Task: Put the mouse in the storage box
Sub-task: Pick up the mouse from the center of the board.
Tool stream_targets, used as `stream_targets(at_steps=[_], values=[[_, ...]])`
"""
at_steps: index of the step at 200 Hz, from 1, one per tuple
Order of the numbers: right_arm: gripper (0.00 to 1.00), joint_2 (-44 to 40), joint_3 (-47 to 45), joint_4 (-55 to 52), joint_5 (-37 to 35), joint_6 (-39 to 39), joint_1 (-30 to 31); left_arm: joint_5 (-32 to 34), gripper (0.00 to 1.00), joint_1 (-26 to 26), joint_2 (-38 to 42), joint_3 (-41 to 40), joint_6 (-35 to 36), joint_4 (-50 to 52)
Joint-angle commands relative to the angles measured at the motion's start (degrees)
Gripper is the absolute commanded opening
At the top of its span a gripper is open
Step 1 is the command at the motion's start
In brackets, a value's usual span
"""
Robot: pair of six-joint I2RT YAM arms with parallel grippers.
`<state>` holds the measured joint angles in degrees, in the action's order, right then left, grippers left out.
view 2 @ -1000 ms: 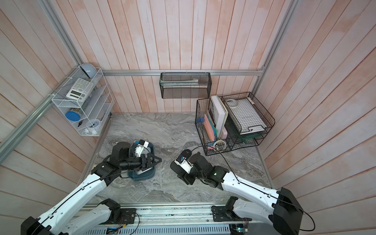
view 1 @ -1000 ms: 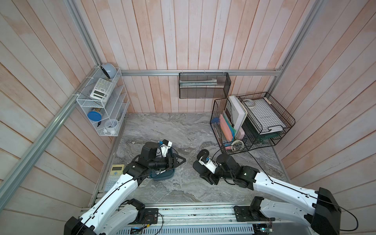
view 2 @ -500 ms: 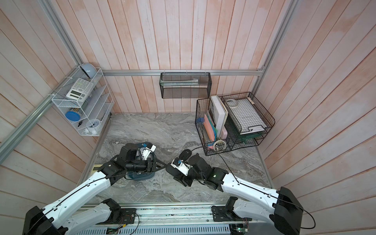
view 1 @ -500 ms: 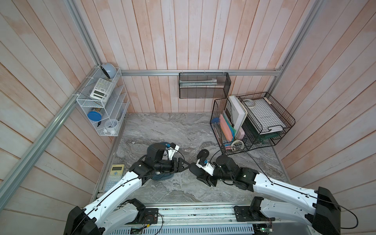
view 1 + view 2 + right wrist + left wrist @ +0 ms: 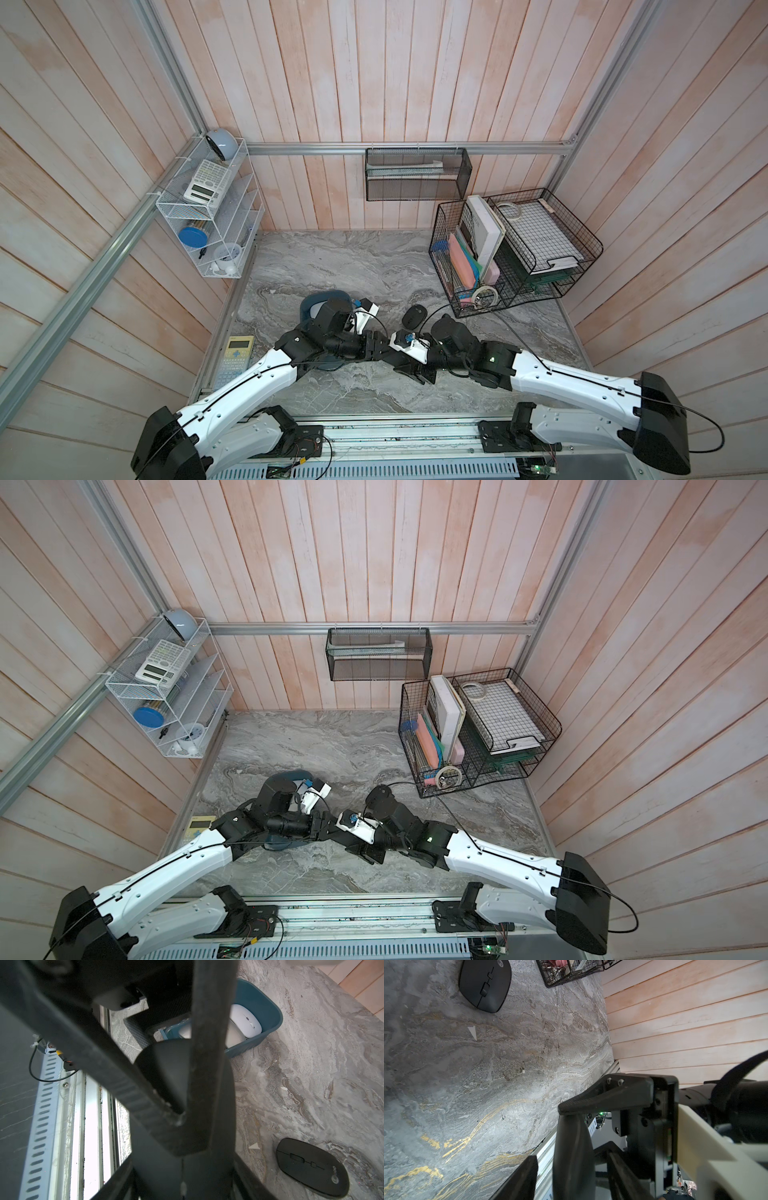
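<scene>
**Black mouse held between two end effectors, outside the box**

The grey marbled surface (image 5: 332, 257) filled the floor of the wood-panelled cell, with the black wire desk baskets (image 5: 515, 249) standing at its far right corner. The shallow dark teal plastic storage box (image 5: 259, 997) sat left of centre, largely hidden under the left arm in both top views. A white oval mouse (image 5: 245, 1021) and a silver-grey mouse (image 5: 234, 1036) lay inside it, side by side. Just right of the box, the two arms stood tip to tip. The right end effector (image 5: 394, 353) was clamped on a matte black rounded mouse (image 5: 572, 1157), held clear of the surface and outside the box. The left end effector (image 5: 379, 348) had its fingers on either side of that same mouse; whether it was gripping or loose I could not tell. A flat black wireless mouse (image 5: 413, 318) lay on the surface just beyond them, untouched.
</scene>
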<state>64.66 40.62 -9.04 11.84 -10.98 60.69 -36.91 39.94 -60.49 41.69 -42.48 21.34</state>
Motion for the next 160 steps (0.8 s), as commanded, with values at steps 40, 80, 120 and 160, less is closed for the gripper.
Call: stream_targets(at_steps=[40,80,120,160], values=[[0.55,1.0,2.1,-0.3,-1.0,-1.4,0.5,0.9,0.45,0.7,-0.3,1.3,0.7,-1.8],[0.59,0.8,1.9,-0.1,-1.4,-1.3,0.5,1.5,0.21,0.7,0.2,1.1,0.7,-1.7],[0.97,0.7,1.5,0.3,-2.6,-0.3,0.7,3.8,0.0,0.6,1.0,1.6,1.1,-0.6],[0.98,-1.2,-0.3,1.9,-6.2,1.2,0.7,5.5,0.0,-0.6,2.0,2.5,2.2,1.6]])
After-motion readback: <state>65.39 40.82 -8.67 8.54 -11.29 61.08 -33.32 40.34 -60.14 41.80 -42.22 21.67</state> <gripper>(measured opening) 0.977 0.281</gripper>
